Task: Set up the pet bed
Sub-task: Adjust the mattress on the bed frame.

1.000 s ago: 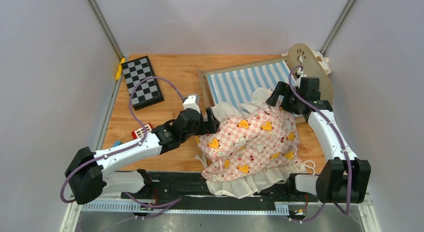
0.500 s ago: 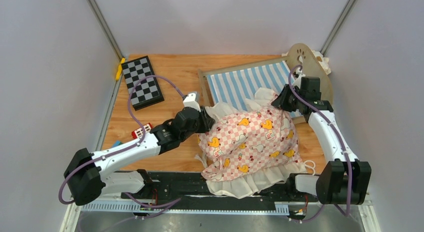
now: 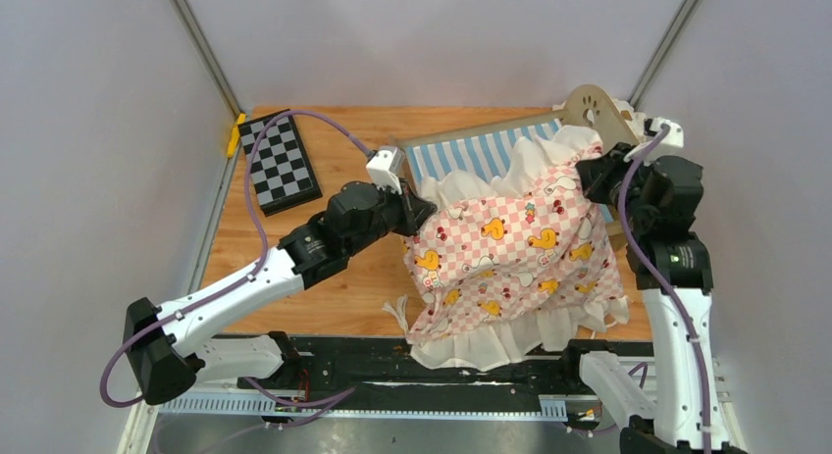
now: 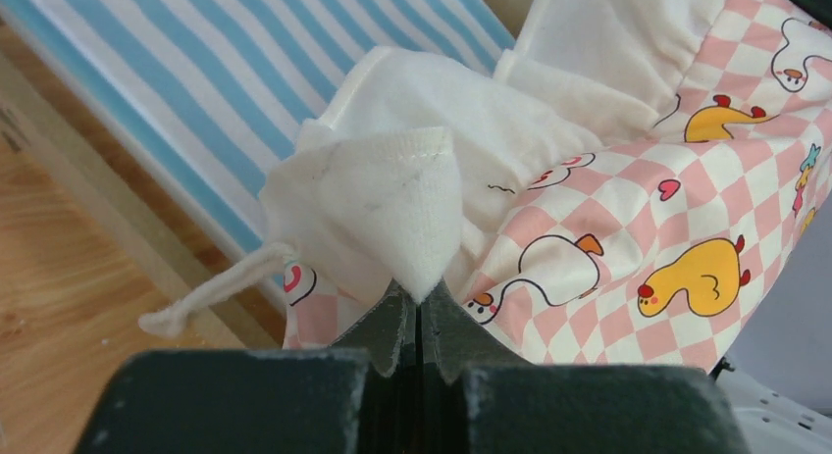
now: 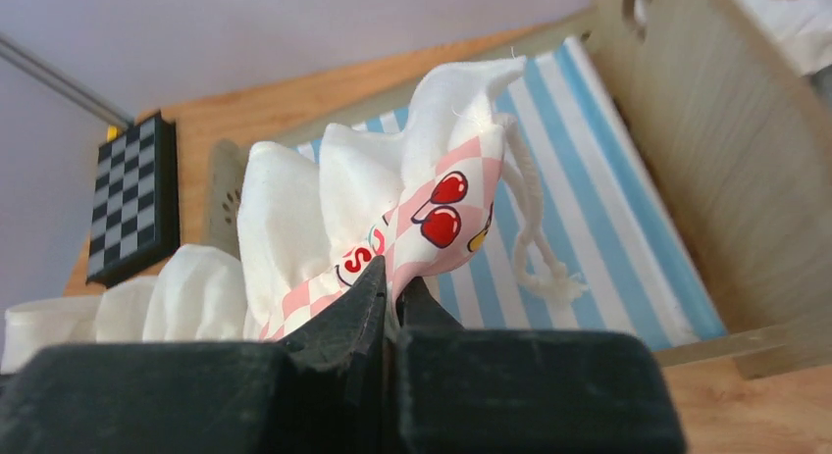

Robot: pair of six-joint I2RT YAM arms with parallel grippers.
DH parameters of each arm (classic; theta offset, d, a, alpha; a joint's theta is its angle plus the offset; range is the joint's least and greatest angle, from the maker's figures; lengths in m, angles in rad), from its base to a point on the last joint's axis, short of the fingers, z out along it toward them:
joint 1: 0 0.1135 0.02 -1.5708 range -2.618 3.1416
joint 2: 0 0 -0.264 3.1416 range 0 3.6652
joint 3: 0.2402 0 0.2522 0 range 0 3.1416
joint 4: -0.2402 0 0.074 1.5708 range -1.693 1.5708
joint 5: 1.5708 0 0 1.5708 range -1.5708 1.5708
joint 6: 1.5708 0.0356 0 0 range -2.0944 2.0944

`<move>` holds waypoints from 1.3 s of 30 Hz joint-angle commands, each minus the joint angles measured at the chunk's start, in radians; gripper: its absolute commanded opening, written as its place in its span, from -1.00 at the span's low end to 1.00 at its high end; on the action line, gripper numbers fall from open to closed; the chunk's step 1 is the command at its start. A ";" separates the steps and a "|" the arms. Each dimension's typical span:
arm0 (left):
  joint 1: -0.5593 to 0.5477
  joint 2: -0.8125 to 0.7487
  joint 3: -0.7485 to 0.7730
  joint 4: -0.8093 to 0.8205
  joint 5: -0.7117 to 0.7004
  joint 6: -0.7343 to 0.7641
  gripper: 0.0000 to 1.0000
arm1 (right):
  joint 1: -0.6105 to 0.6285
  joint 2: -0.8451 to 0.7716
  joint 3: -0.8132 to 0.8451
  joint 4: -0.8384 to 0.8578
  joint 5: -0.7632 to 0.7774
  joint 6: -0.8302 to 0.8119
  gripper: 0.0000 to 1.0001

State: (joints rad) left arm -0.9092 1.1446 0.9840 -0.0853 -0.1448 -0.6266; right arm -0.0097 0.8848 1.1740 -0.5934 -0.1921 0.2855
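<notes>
The pet bed (image 3: 469, 152) lies at the back right of the wooden table, its blue-and-white striped base partly showing and its rounded headboard (image 3: 595, 110) with a paw cutout upright. A pink checkered ruffled cushion (image 3: 515, 248) hangs stretched between both arms, its far edge over the bed's near side and its near ruffle trailing on the table. My left gripper (image 3: 417, 211) is shut on the cushion's left white ruffle corner (image 4: 392, 199). My right gripper (image 3: 595, 176) is shut on its right corner (image 5: 432, 199), just in front of the headboard (image 5: 706, 130), above the striped base (image 5: 608, 228).
A black-and-white chessboard (image 3: 280, 160) lies at the back left with a yellow piece (image 3: 235, 135) beside it. Grey walls close in on both sides and the back. A cream object (image 3: 640, 122) sits behind the headboard. Cushion tie cords (image 5: 535, 248) dangle.
Both grippers have shut on the cushion's far corners. The arms then lifted the cushion and carried it back toward the bed, the right arm rising high.
</notes>
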 commanded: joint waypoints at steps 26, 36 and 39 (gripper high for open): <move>-0.001 0.090 0.391 0.029 -0.136 0.318 -1.00 | -0.004 -0.008 0.156 0.169 0.403 -0.095 -1.00; 0.068 0.166 0.432 0.101 -0.194 0.360 -1.00 | -0.004 0.105 0.161 0.392 0.414 -0.153 -1.00; 0.093 0.199 0.455 0.136 -0.186 0.374 -1.00 | -0.005 0.148 0.163 0.444 0.407 -0.166 -1.00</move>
State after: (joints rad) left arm -0.8661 1.3235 1.3766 -0.0261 -0.2573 -0.3157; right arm -0.0010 0.9951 1.3033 -0.3252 0.1436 0.1799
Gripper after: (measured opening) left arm 0.009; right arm 0.026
